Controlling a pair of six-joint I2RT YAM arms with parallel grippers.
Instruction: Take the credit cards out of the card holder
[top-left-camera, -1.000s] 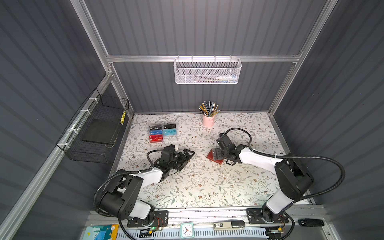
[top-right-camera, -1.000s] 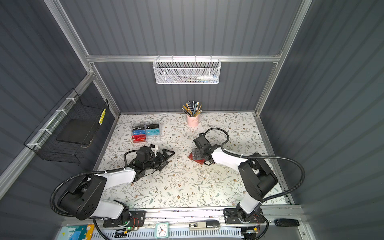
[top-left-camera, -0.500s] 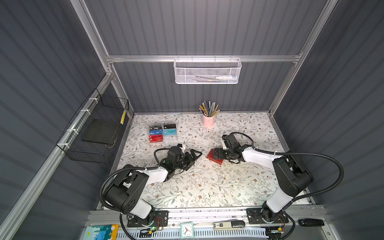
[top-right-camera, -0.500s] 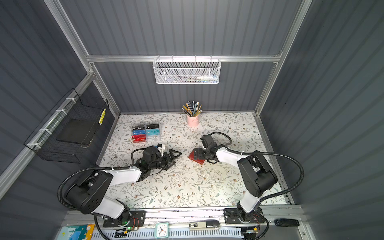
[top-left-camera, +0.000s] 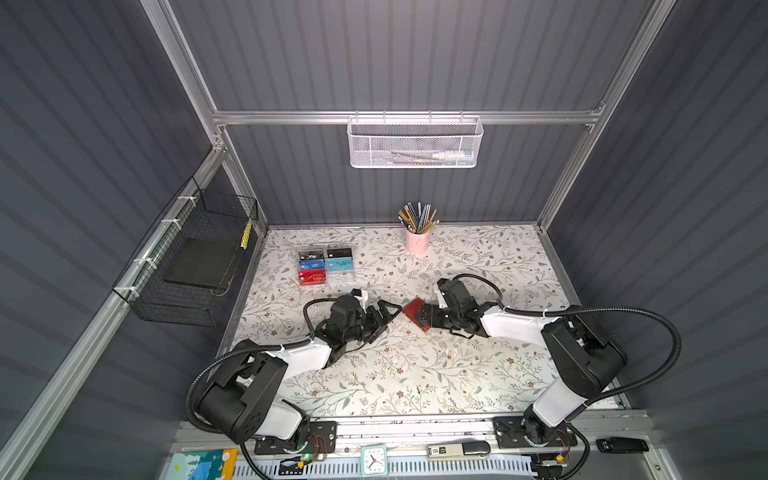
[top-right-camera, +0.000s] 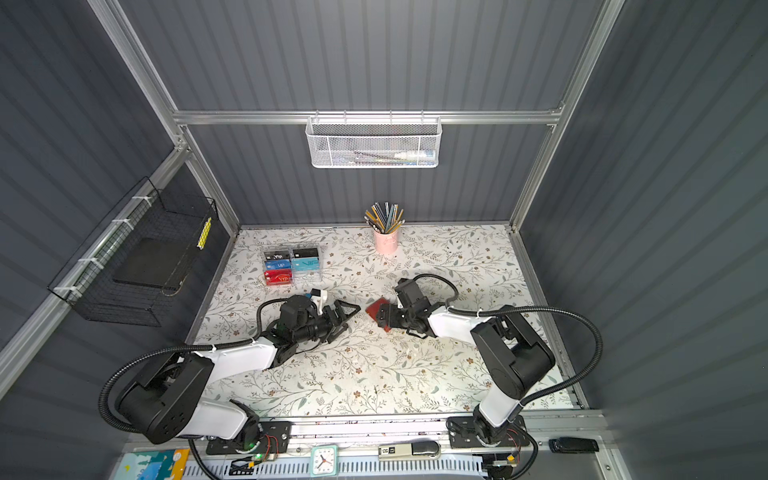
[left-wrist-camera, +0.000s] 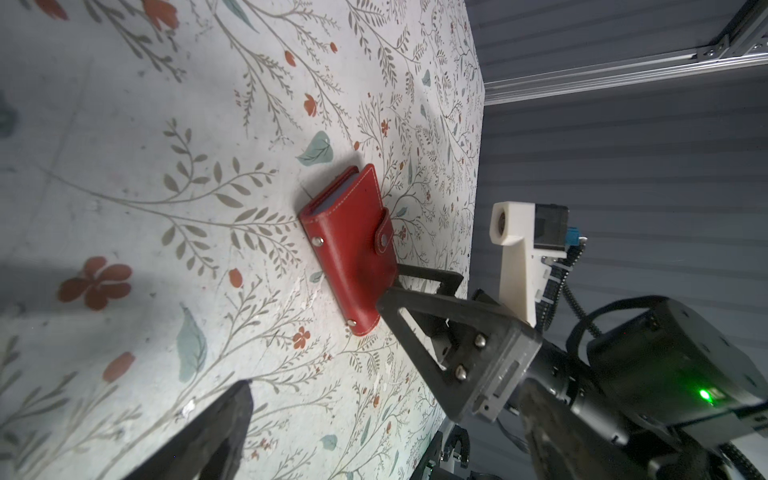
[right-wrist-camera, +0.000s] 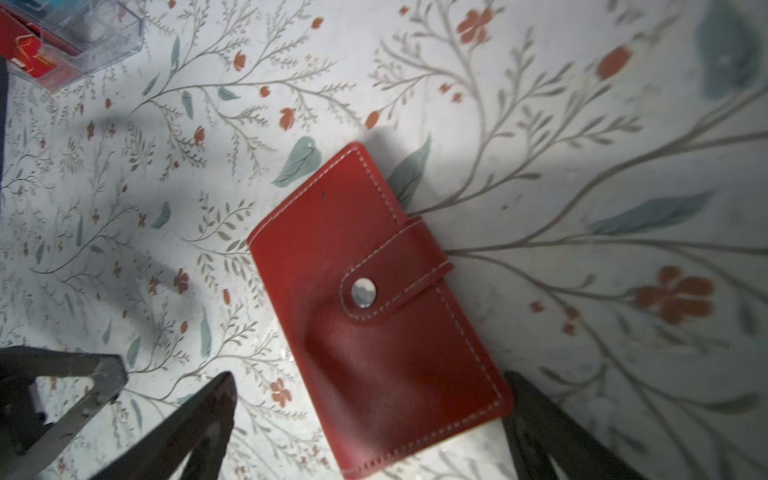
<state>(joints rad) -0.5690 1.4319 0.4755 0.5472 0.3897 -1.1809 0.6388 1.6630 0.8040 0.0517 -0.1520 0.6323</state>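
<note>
Card holder (right-wrist-camera: 374, 307): red, snapped shut, flat on tabletop (right-wrist-camera: 582, 124). My right jaws: open, astride its end. My left jaws: open, empty, nearby.

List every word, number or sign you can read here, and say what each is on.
"VIP": black card, in the box.
"VIP": blue card.
"VIP": teal card.
"VIP": red card.
"50": label on the device at the front.
Clock digits: too small to read.
Holder: no text.
</note>
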